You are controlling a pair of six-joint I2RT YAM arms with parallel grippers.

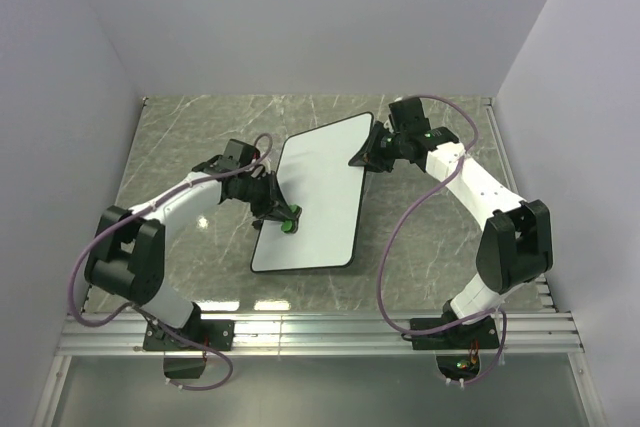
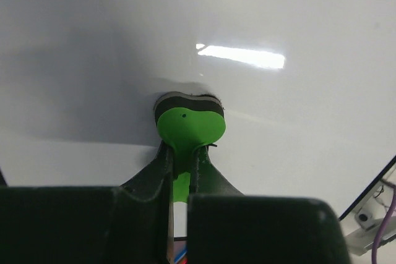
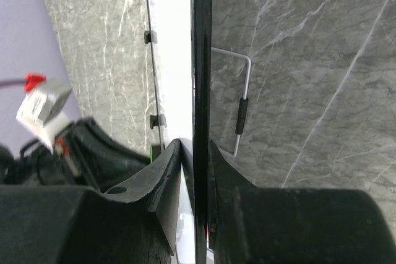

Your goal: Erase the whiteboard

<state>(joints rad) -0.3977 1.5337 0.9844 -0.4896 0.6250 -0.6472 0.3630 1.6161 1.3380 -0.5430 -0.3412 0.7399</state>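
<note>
The whiteboard (image 1: 318, 187) lies tilted in the middle of the grey marble table, its white face blank. My left gripper (image 1: 283, 221) is shut on a small green eraser block (image 1: 288, 225) and presses it flat on the board's lower left part. In the left wrist view the eraser (image 2: 189, 122) sits on the white board surface (image 2: 278, 17) with its dark felt side down. My right gripper (image 1: 366, 159) is shut on the board's right edge. In the right wrist view the black frame (image 3: 201, 60) runs edge-on between my fingers (image 3: 167, 168).
The marble table (image 1: 190, 147) lies around the board. A wire stand (image 3: 242, 103) shows under the board in the right wrist view. Pale walls close in the table on the left, the back and the right. A metal rail (image 1: 320, 332) runs along the near edge.
</note>
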